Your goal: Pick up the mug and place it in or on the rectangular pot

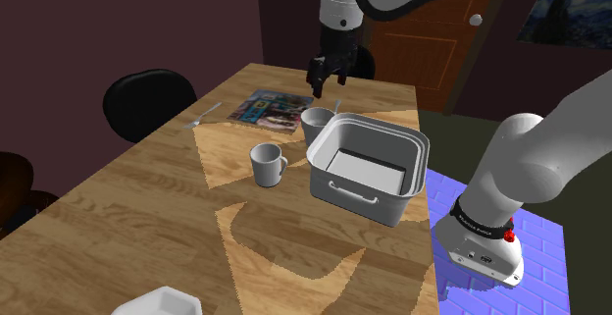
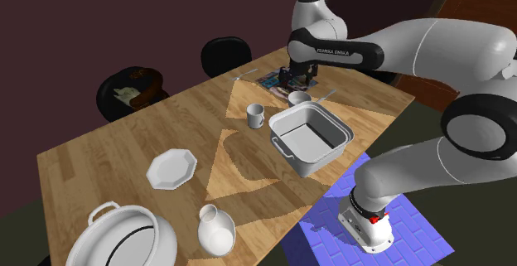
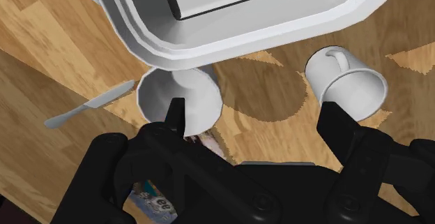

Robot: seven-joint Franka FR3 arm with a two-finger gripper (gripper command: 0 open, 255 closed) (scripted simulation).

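Okay, shoulder view first. Where's the pincer (image 1: 326, 87)? (Kim)

Hanging over the far part of the wooden table (image 1: 127, 215), pointing down. It's above a handleless cup (image 1: 316, 122) that touches the rectangular pot (image 1: 392, 205) at its far corner. The mug (image 1: 267, 164) stands upright on the table on that view's left of the pot. It's near the pot but apart from it, handle turned toward it. A magazine (image 1: 265, 107) lies beyond the cup, with a knife (image 1: 206, 117) beside the magazine. (me)

Second exterior view? (Kim)

Same layout from the same end. The mug (image 2: 254, 116) is on that view's left of the pot (image 2: 306, 166), and the cup (image 2: 299, 99) is against the pot's far rim. My pincer (image 2: 298, 78) is above the cup, well clear of the mug. Nearer that camera, a white plate (image 2: 171, 168), a round pot (image 2: 116, 239) and a white vase (image 2: 216, 228) sit on the table. (me)

Wrist view: open or closed? (Kim)

Fingers stand apart, gripping nothing. Between them I see table, the cup's edge and part of the magazine. One fingertip (image 3: 178, 118) overlaps the cup (image 3: 178, 93) in the picture. The other fingertip (image 3: 338, 121) sits just short of the mug (image 3: 346, 79), whose handle shows on the side toward the pot (image 3: 230, 45). The mug isn't between my fingers. The knife (image 3: 90, 105) lies on the cup's far side from the mug. (me)
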